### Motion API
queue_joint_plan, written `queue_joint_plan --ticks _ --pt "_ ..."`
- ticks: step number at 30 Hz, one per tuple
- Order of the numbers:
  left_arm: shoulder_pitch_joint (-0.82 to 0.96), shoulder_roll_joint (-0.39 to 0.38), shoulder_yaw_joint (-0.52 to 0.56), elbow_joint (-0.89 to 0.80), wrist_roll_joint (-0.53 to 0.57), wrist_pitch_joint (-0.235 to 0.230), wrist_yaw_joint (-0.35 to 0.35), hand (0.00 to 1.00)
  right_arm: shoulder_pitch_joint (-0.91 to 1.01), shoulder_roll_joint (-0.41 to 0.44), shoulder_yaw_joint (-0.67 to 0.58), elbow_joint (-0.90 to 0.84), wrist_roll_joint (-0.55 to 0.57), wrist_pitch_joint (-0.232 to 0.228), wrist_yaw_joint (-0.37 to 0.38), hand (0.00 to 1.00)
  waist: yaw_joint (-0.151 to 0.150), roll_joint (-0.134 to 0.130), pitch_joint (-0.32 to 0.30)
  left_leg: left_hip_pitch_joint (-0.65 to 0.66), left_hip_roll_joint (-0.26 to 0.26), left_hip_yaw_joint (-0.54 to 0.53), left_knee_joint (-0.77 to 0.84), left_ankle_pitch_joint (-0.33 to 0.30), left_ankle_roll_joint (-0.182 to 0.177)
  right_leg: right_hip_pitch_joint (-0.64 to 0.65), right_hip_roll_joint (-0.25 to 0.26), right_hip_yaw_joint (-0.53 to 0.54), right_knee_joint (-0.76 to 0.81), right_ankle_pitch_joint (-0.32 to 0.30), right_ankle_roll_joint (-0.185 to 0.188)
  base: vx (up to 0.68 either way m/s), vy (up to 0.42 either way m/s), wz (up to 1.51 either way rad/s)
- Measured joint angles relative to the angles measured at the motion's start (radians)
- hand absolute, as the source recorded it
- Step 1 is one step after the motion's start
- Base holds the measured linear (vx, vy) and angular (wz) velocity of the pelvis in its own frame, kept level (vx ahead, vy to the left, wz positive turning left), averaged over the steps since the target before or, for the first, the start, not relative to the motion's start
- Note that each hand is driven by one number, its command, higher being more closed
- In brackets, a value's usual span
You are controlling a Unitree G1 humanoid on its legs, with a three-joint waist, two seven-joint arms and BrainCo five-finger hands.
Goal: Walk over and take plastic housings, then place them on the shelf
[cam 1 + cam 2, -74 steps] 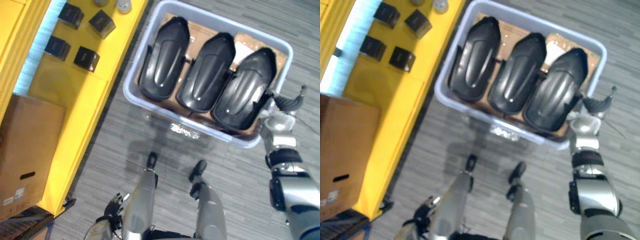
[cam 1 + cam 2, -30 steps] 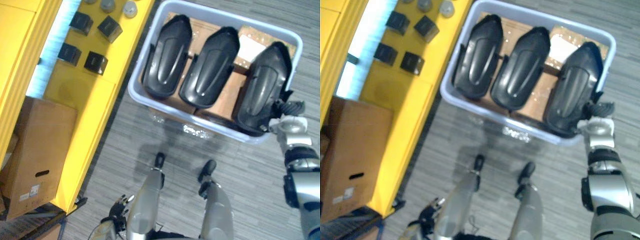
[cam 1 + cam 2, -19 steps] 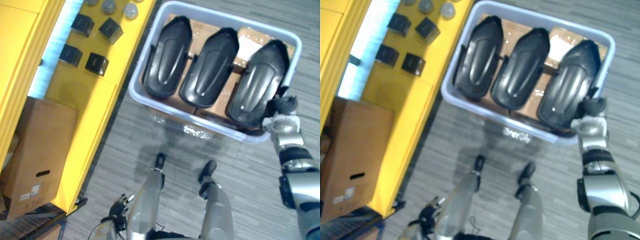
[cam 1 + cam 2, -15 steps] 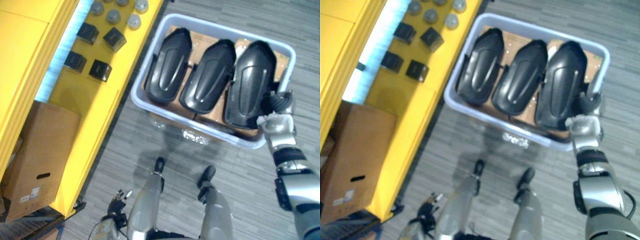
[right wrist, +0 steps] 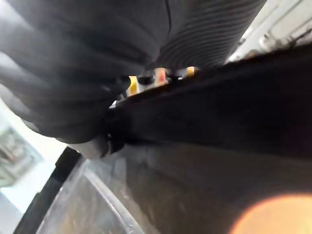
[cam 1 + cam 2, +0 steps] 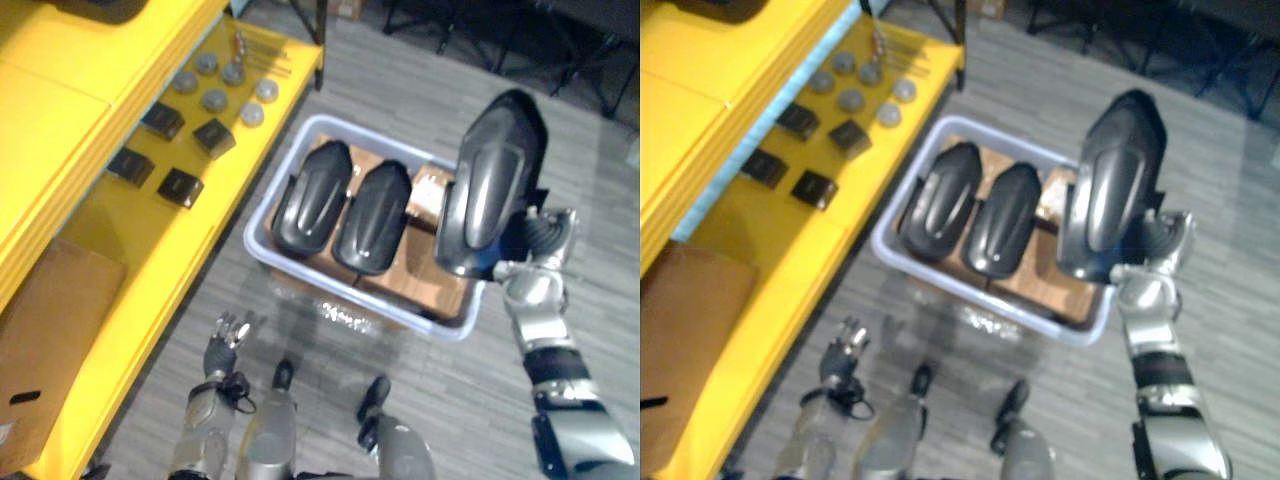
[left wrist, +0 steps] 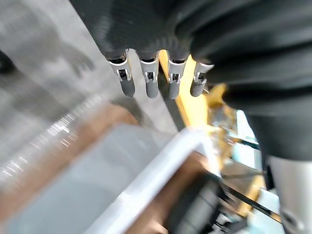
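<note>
The black moulded plastic housing, lying in the pale blue plastic bin half a second earlier, is lifted clear, gripped at its lower edge by the right hand. Carriage to the yellow shelf is now permitted; the left hand hangs slack-fingered.

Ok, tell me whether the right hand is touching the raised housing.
Touching. In the left eye view the right hand grips the raised housing by its edge, holding it above the bin.
</note>
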State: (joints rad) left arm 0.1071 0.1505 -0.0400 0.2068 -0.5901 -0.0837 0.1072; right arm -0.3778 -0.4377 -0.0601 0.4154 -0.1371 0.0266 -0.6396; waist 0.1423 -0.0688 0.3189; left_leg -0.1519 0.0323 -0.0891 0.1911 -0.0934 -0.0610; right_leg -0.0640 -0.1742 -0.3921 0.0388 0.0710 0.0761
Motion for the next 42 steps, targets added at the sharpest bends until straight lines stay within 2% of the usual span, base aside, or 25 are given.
queue_joint_plan --ticks 1,3,5,7,9,12,16,20,25,27,34,37,42 --pt "0.015 0.000 0.001 -0.067 0.003 0.022 0.002 0.00 0.026 0.015 0.000 -0.043 -0.020 0.000 0.000 1.00 -0.001 0.000 -0.028 0.015 0.002 0.011 -0.016 0.000 0.000 0.007 0.001 0.002 -0.007 0.000 0.001 0.10 -0.008 -0.04" --pt "0.020 -0.003 0.001 -0.136 0.022 0.050 0.003 0.00 0.047 0.026 0.000 -0.086 -0.046 0.000 0.001 1.00 -0.009 0.007 -0.041 0.040 0.002 0.018 -0.025 0.000 0.000 0.037 0.000 -0.003 -0.021 0.002 0.003 0.05 0.001 0.02" --pt "0.009 -0.003 -0.001 -0.208 0.063 0.113 -0.003 0.00 0.061 0.034 -0.001 -0.114 -0.084 -0.001 0.007 1.00 -0.024 0.015 -0.075 0.069 0.003 0.029 -0.054 0.000 0.000 0.066 0.000 -0.017 -0.039 0.005 0.008 0.03 0.008 0.09" --pt "-0.009 -0.003 -0.007 -0.232 0.103 0.160 -0.011 0.00 0.062 0.041 -0.001 -0.134 -0.110 -0.006 0.010 1.00 -0.024 0.019 -0.100 0.084 0.005 0.047 -0.069 0.000 0.000 0.072 0.000 -0.012 -0.049 0.010 0.013 0.02 0.008 -0.06" --pt "-0.053 0.003 -0.024 -0.233 0.139 0.237 -0.039 0.00 0.061 0.049 0.003 -0.146 -0.138 -0.030 0.023 1.00 -0.031 0.021 -0.119 0.106 0.003 0.051 -0.081 0.002 0.001 0.092 0.001 -0.010 -0.062 0.015 0.016 0.00 0.008 -0.05" --pt "-0.133 0.042 -0.074 -0.194 0.167 0.303 -0.076 0.00 0.055 0.056 0.019 -0.174 -0.174 -0.078 0.058 1.00 -0.036 0.021 -0.143 0.124 0.007 0.083 -0.093 0.002 0.001 0.102 0.008 0.014 -0.092 0.036 0.015 -0.01 0.002 -0.23" --pt "-0.260 0.071 -0.096 -0.069 0.196 0.329 -0.088 0.00 0.045 0.056 0.057 -0.177 -0.175 -0.134 0.122 1.00 -0.065 0.020 -0.177 0.139 0.011 0.111 -0.095 0.005 0.001 0.108 0.014 0.042 -0.116 0.053 0.013 0.01 -0.002 -0.24" --pt "-0.320 0.081 -0.099 -0.035 0.202 0.352 -0.117 0.00 0.036 0.056 0.081 -0.177 -0.174 -0.148 0.174 1.00 -0.079 0.023 -0.181 0.169 0.016 0.130 -0.095 0.005 0.001 0.128 0.018 0.060 -0.116 0.055 0.011 -0.01 -0.008 -0.15" --pt "-0.354 0.077 -0.147 -0.010 0.194 0.425 -0.132 0.00 -0.002 0.056 0.142 -0.174 -0.174 -0.180 0.231 1.00 -0.091 0.024 -0.182 0.168 0.018 0.130 -0.101 0.006 0.000 0.121 0.021 0.064 -0.117 0.065 0.006 -0.05 -0.009 -0.02" --pt "-0.360 0.078 -0.165 0.016 0.190 0.437 -0.132 0.00 -0.003 0.057 0.163 -0.170 -0.174 -0.183 0.236 1.00 -0.092 0.022 -0.184 0.170 0.016 0.129 -0.114 0.016 0.001 0.119 0.020 0.064 -0.117 0.068 0.006 -0.05 -0.012 0.03" --pt "-0.390 0.078 -0.184 0.057 0.085 0.457 -0.133 0.00 -0.008 0.083 0.201 -0.113 -0.192 -0.188 0.253 1.00 -0.094 0.016 -0.190 0.170 0.016 0.127 -0.123 0.028 0.000 0.115 0.020 0.063 -0.117 0.074 0.003 -0.01 -0.002 0.00" --pt "-0.402 0.075 -0.224 0.059 0.040 0.460 -0.144 0.00 -0.017 0.096 0.205 -0.085 -0.193 -0.188 0.253 1.00 -0.094 0.011 -0.194 0.170 0.013 0.125 -0.128 0.033 0.001 0.114 0.018 0.062 -0.118 0.076 0.004 0.00 0.000 0.00" --pt "-0.402 0.069 -0.250 0.069 0.040 0.458 -0.154 0.00 -0.025 0.099 0.241 -0.048 -0.195 -0.189 0.262 1.00 -0.095 0.011 -0.195 0.169 0.011 0.123 -0.129 0.034 0.001 0.113 0.018 0.061 -0.118 0.077 0.005 0.00 0.000 0.00"
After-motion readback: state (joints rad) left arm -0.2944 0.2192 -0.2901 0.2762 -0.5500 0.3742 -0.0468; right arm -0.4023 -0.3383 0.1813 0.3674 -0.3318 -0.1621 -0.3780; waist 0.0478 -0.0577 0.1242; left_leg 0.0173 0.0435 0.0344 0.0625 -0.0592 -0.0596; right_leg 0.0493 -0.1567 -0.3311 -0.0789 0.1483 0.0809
